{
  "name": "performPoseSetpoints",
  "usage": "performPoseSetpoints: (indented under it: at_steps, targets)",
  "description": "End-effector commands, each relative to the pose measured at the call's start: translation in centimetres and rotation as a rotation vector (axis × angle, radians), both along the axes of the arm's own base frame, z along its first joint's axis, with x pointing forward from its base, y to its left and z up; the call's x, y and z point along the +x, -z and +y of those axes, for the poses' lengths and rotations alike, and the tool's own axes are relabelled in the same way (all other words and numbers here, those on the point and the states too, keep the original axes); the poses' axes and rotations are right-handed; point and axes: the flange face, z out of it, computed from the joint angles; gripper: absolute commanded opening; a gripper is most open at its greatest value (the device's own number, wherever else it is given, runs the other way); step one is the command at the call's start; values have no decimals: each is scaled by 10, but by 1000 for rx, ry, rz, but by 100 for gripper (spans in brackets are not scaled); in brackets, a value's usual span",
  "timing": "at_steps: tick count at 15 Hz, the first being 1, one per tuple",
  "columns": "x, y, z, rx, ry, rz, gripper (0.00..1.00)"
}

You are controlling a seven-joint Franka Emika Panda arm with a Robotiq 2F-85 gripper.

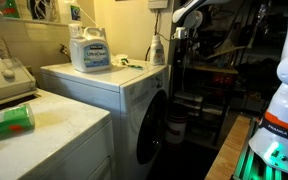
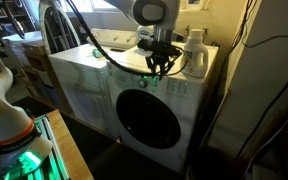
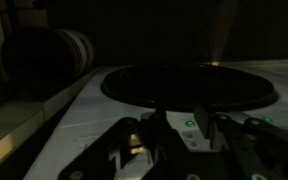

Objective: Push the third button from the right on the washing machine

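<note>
Gripper [image 3: 170, 140] linkages, dark and blurred, fill the bottom of the wrist view. In the gloom I cannot tell whether the jaws are together or apart, and nothing shows between them. Beyond them lies the porthole door [image 3: 189, 88], its near rim showing just above the linkages. In an exterior view the gripper [image 2: 156, 68] points down over the front top edge of the washing machine [image 2: 197, 105], covering part of its control strip; the buttons are too small to tell apart. A detergent jug [image 2: 193, 55] stands on the washing machine's top, just behind the gripper.
</note>
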Motion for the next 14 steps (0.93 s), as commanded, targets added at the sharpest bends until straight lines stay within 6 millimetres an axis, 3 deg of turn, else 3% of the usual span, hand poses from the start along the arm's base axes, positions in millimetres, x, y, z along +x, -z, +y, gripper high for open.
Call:
performPoseSetpoints:
  at_steps: [1,5,9,10,11,14]
  targets:
    - [-18,-60,57,-11,26,-21,68]
    - [-26,-107,115,-16,41,-28,99]
    - [-43,-123,155,-39,11,-7,100]
    - [-49,-123,158,-42,-10,7,100]
    - [-29,-125,154,-15,-5,-25,100]
    - [-38,-126,160,-23,-18,-12,100]
